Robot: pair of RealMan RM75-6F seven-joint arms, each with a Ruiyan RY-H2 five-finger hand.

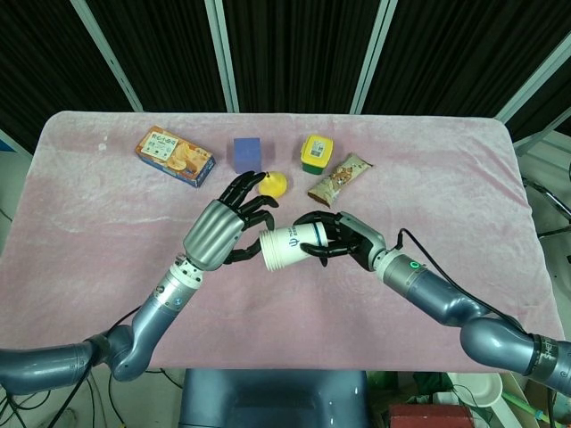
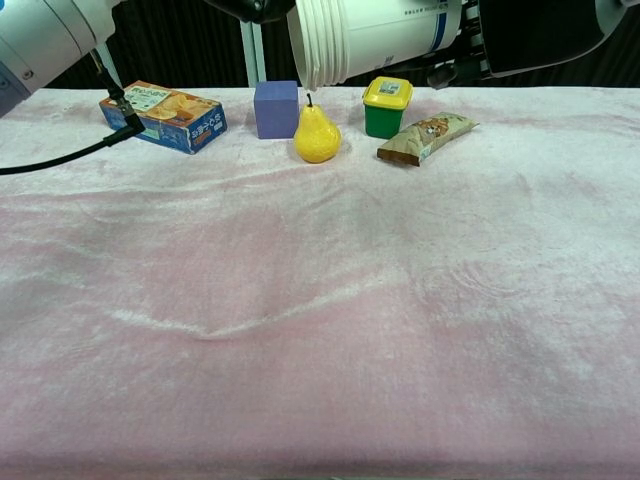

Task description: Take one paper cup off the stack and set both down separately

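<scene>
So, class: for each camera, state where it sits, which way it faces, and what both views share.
Head view: high above, looking down on the pink table; shows both arms, left hand and right hand on the cup stack.
Chest view: low at the table edge, facing forward; cup stack overhead.
Shared: pear, blue cube, cracker box.

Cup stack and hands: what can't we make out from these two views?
- How many cups are in the cup stack: rims too small in head view; chest view cuts the top off.
- Whether the left hand touches the rim: the fingers show in head view, but contact is unclear; chest view crops it.
- Right hand grip: mostly cropped by the chest view's top edge.
- Pear: partly hidden behind the left hand in head view.
</scene>
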